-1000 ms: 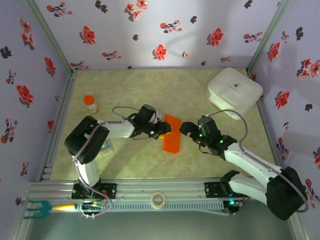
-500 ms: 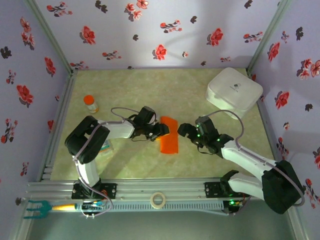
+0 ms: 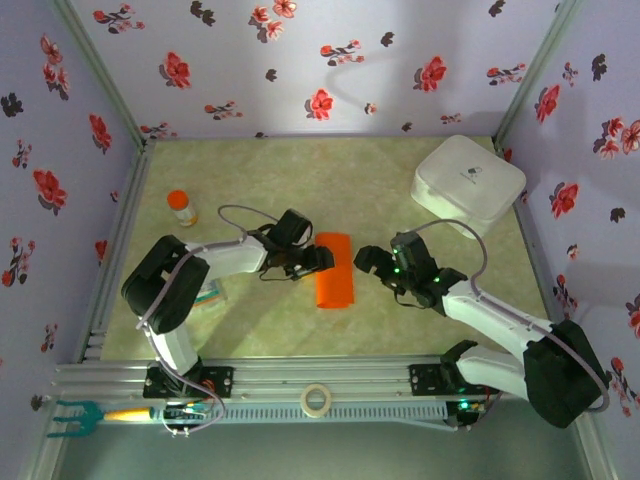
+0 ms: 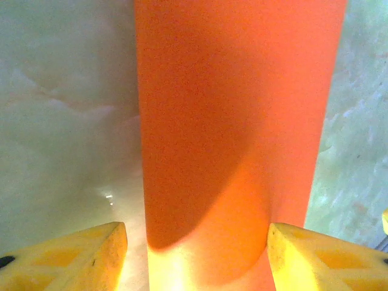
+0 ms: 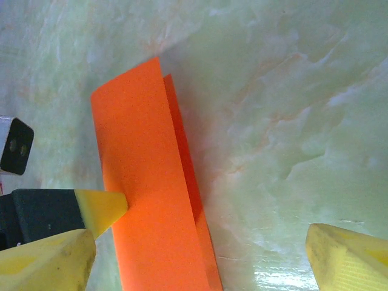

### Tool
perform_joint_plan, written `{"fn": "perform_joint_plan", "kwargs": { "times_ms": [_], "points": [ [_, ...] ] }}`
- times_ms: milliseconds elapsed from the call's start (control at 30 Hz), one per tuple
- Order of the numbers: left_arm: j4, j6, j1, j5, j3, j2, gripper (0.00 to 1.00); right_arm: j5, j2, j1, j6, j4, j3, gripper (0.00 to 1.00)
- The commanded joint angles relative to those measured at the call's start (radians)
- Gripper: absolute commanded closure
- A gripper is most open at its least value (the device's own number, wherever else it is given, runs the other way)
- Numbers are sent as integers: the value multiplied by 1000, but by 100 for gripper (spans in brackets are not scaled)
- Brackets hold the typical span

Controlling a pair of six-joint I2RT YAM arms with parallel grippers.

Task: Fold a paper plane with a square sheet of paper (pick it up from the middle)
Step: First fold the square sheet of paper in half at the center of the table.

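Inward, the left end effector [image 3: 318,262] and right end effector [image 3: 362,258] reach, open, empty, flanking the paper [image 3: 335,275].

- you're working in a robot test cell in a lab, not a home: the floral-print walls [image 3: 320,70] are panels set in a bare aluminium frame [image 3: 105,75].
- the marbled green table [image 3: 300,180] ends at a slotted metal rail [image 3: 330,380], with the left arm base [image 3: 178,380] and right arm base [image 3: 448,378] bolted on and cables exposed.
- odd props lie about: a white case [image 3: 468,185], an orange-capped bottle [image 3: 181,207], a roll of tape [image 3: 316,400], a teal fork [image 3: 68,418].
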Motion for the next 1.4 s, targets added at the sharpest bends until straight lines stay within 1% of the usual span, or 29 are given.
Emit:
{"fn": "perform_joint_plan", "kwargs": {
  "times_ms": [0, 167, 300, 500, 733, 1000, 1067, 1267, 1367],
  "points": [
    [-78, 49, -6, -54, 28, -31, 38, -25, 14, -6, 3, 38, 7, 11],
    [-90, 50, -6, -60, 33, -16, 42, -48, 35, -6, 11, 71, 3, 14],
    [-122, 50, -6, -68, 45, 8, 44, -71, 65, -6, 14, 88, 7, 15],
    [-143, 36, -6, -111, 41, 15, 46, -88, 96, -6, 22, 109, 11, 15],
    [-180, 45, -6, -119, 70, 60, 46, -87, 105, -6, 24, 114, 6, 16],
    [-181, 38, -6, -116, 90, 91, 43, -86, 114, -6, 24, 112, 10, 16],
    [-197, 38, -6, -121, 99, 104, 42, -86, 119, -6, 24, 110, 11, 15],
    [-251, 72, -9, -128, 128, 144, 42, -78, 126, -6, 23, 97, 15, 14],
    [-291, 94, -12, -138, 143, 162, 41, -58, 126, -6, 18, 61, 25, 12]
  ]
}}
